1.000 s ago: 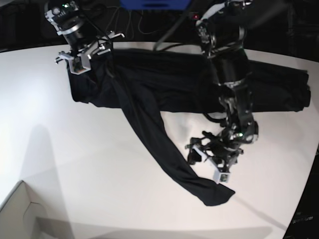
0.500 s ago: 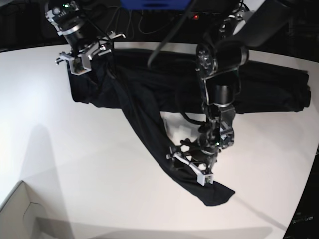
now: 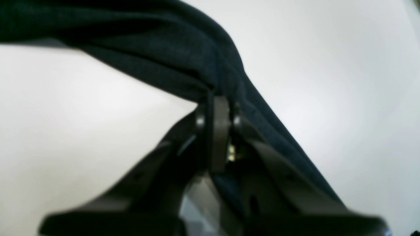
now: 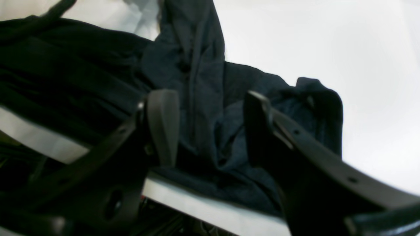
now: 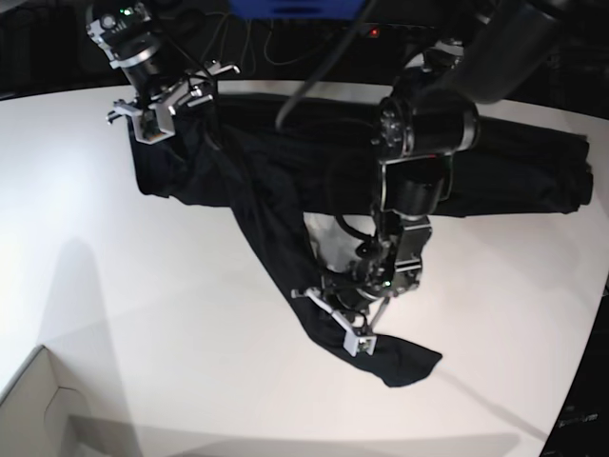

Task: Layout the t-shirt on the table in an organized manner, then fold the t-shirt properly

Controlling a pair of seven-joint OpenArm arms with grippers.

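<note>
Loosely, the black t-shirt (image 5: 285, 181) sprawled across the white table (image 5: 143, 305), its body along the far edge from ten to three o'clock, one long strip trailing toward five o'clock. My left gripper (image 5: 335, 318) had clamped that strip. My right gripper (image 5: 162, 103) hovered, jaws apart, over bunched fabric at ten o'clock.

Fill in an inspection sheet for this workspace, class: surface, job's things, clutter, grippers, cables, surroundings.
Surface: white table, curved edge.
Job's things: black t-shirt crumpled along the far side, one long strip trailing toward the near edge.
Clutter: cardboard box corner.
Grippers: left gripper shut on the trailing strip; right gripper open over bunched fabric.
Cables: dark cables behind the table.
Surroundings: dark background, blue object at top.
</note>
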